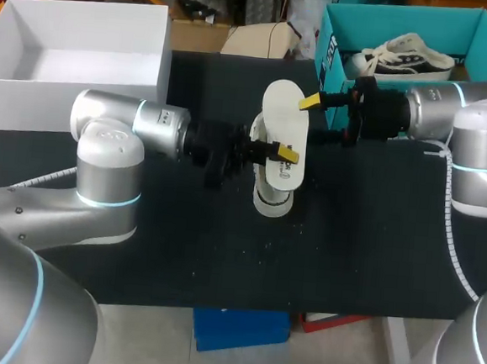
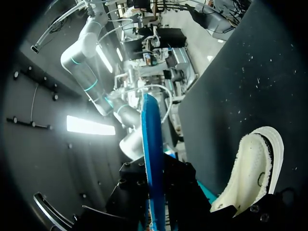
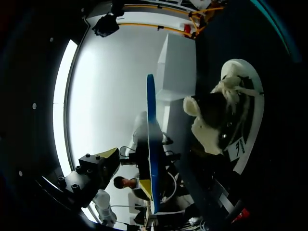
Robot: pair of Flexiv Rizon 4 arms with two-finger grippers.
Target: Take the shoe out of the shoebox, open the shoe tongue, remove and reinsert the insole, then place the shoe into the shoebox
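- Head: left gripper [image 1: 284,154] is clamped on the insole [image 1: 281,109], holding it just above the shoe [image 1: 272,197].
- Shoe lies mid-table [image 1: 374,243], out of the teal shoebox [image 1: 330,45]. A second shoe [image 1: 405,56] sits inside that box.
- Right gripper [image 1: 326,119] is spread wide, with one yellow tip against the insole's far end and the other finger well apart from it. White box [image 1: 77,51] is at the far left corner.
- Left wrist: insole [image 2: 151,144] is edge-on with its blue side showing, rising from between the fingers, which are pinched on it. Shoe [image 2: 255,168] is on the table beside the gripper.
- Right wrist: insole [image 3: 151,144] is edge-on between the released fingers. One fingertip [image 3: 109,154] stands clear of it. Shoe [image 3: 231,115] is beside it, opening in view.
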